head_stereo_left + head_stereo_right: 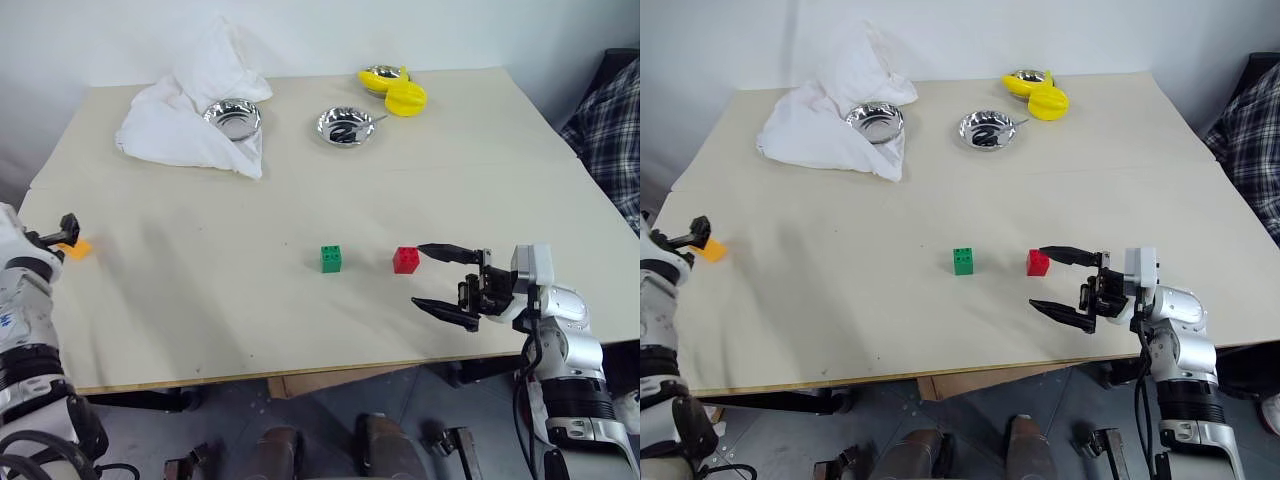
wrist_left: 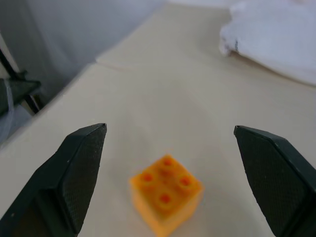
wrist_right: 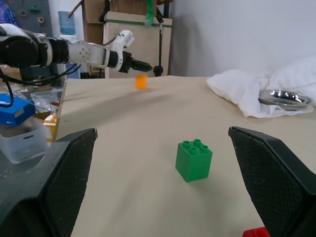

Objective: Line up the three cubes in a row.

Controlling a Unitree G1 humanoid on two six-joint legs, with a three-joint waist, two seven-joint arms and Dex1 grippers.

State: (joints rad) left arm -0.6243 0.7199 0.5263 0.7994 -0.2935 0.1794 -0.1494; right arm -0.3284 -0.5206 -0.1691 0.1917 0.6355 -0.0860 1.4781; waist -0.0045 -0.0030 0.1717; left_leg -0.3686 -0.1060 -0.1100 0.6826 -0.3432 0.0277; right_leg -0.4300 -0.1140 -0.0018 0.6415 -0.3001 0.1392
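While the green cube [image 1: 331, 258] sits near the front middle of the table [image 1: 300, 320] and serves as the marker here, the orange cube [image 1: 75, 248] lies far to its left, close to the table's left edge and well apart from the other two. The left gripper [image 1: 62, 230] is right at that orange cube, fingers spread wide and holding nothing. In the left wrist view the cube [image 2: 166, 191] lies straight ahead between the two black fingers [image 2: 81, 168], turned a little so one corner faces the wrist. That is the relation the next move likely turns on: the stray cube is dead ahead of the left gripper and the left arm is by far the nearer, so closing on it looks like the step in hand.

Just right of the green cube, with a small gap, stands the red cube [image 1: 406, 260]. Those two already look roughly level with each other. Right of the red cube the right gripper [image 1: 444, 280] hovers, also wide open and empty, one fingertip close beside the red cube.

All three cubes are small, hard, glossy plastic bricks with four round studs on top. Behind the green cube, towards the far edge, lie a crumpled white cloth [image 1: 180, 120], three shiny steel bowls [image 1: 232, 118] and yellow lemon shapes [image 1: 405, 97]. The tabletop itself is matt, pale board.
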